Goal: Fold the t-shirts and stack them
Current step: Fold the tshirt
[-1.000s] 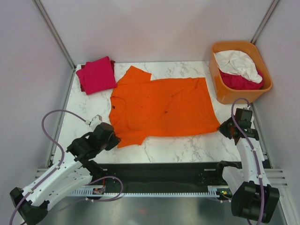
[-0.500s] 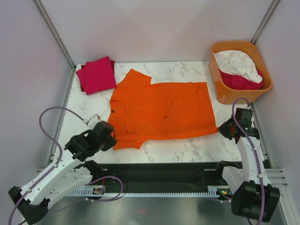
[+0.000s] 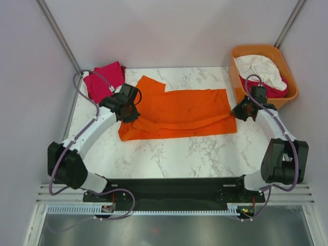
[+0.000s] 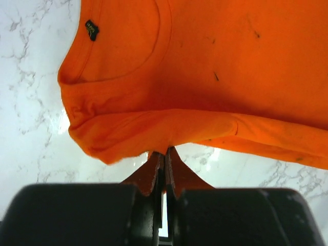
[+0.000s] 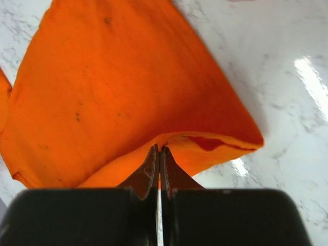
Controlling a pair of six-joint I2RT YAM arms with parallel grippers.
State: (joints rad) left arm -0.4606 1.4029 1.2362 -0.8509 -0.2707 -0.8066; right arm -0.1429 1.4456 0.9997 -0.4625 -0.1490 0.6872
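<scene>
Both the left tool (image 4: 164, 152) and right tool (image 5: 159, 150) pinch the soft, creased orange t-shirt (image 3: 189, 105).

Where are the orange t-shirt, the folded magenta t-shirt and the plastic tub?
orange t-shirt (image 3: 189, 105), top view, middle of its body.
folded magenta t-shirt (image 3: 114, 72), top view, its far right part.
plastic tub (image 3: 256, 48), top view, its far rim.

- A white marble-patterned tabletop (image 3: 179, 154) with grey veins, and a black strip (image 3: 174, 185) along its near edge.
- Plain pale lilac-grey walls (image 3: 169, 31) on three sides.
- Slanting metal posts (image 3: 57, 33) at the back corners.
- Bright glare (image 5: 311, 77) on the marble.
</scene>
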